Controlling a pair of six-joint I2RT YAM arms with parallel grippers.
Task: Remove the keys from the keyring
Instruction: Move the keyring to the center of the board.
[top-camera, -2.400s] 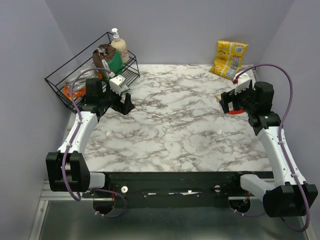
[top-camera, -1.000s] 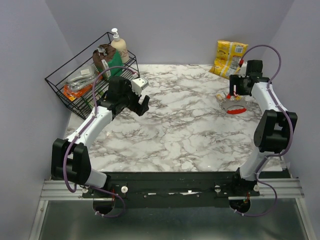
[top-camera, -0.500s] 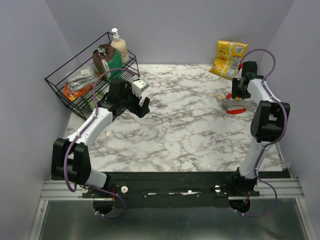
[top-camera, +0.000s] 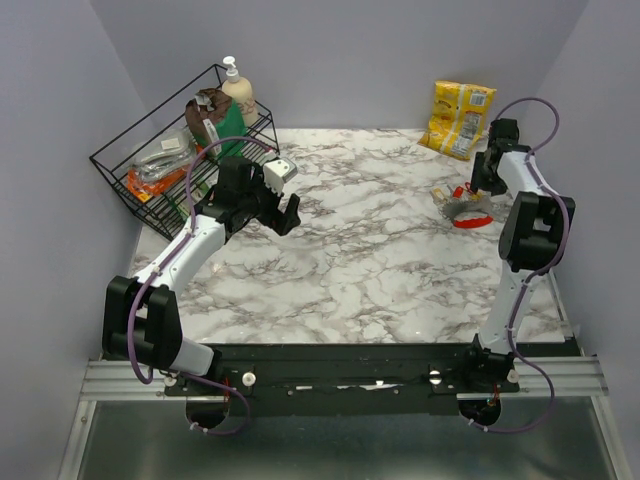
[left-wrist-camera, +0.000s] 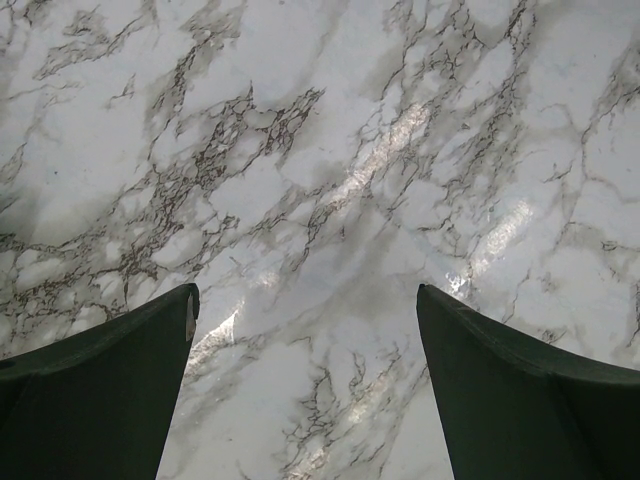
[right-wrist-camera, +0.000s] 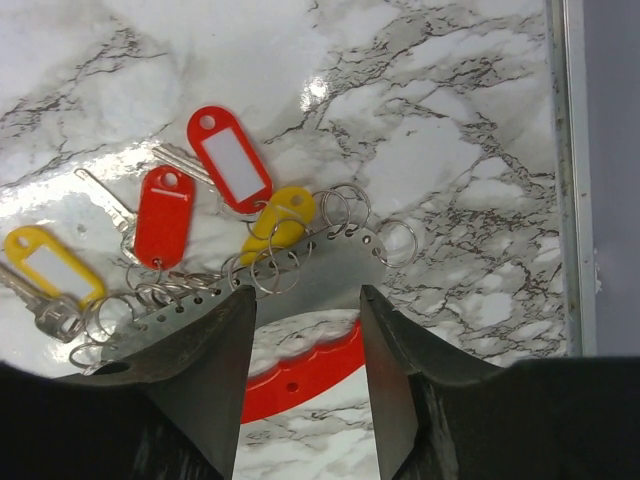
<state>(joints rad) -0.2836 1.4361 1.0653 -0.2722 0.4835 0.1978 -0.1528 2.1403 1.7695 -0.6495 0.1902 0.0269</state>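
Right gripper (right-wrist-camera: 302, 305) spread, empty, over red-strapped metal keyring (right-wrist-camera: 335, 258); red/yellow-tagged silvery keys (right-wrist-camera: 228, 155) at its 11 o'clock. Left gripper (left-wrist-camera: 305, 300) open, empty, over bare marble.

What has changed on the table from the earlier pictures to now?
The left gripper swung right, away from the wire basket, toward the middle of the table. The right arm folded up steeply, and the right gripper now hangs open above the keyring. Nothing was gripped or released. The keys, the keyring and the yellow bag lie where they were.
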